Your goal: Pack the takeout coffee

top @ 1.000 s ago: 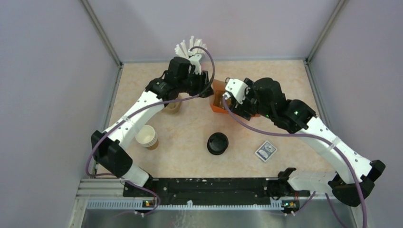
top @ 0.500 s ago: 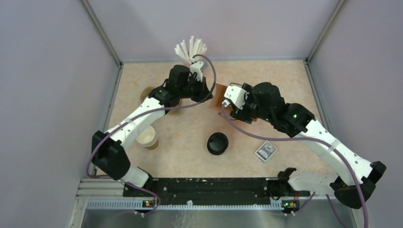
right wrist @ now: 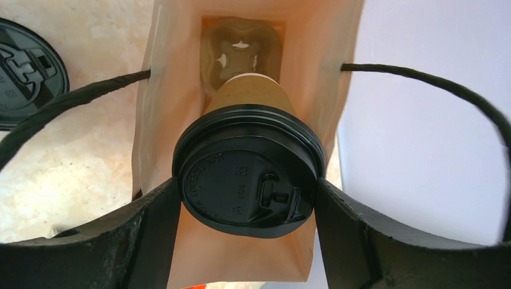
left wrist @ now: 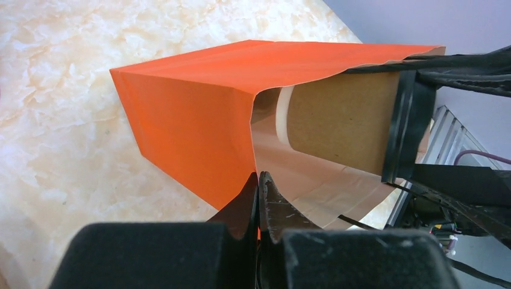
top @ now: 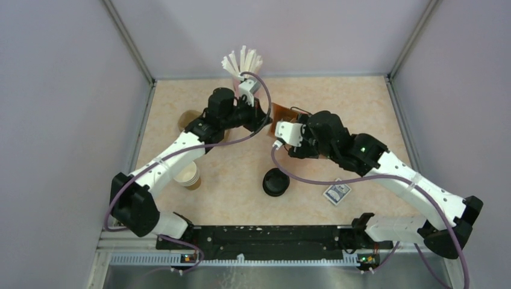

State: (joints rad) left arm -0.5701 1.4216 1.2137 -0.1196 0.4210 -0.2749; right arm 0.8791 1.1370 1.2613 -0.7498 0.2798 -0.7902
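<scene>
Clamping the coffee (right wrist: 250,96) at its lid, the right gripper (right wrist: 247,211) holds it base-first, partway inside the bag (left wrist: 193,114); the cup's long axis points straight down the bag; the left gripper (left wrist: 258,198) is pinched shut on the bag's rim, propping the mouth open.

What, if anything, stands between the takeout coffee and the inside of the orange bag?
Nothing visible does. The takeout coffee, held by the right gripper, is partly inside the orange bag; the left gripper pinches its rim.
</scene>
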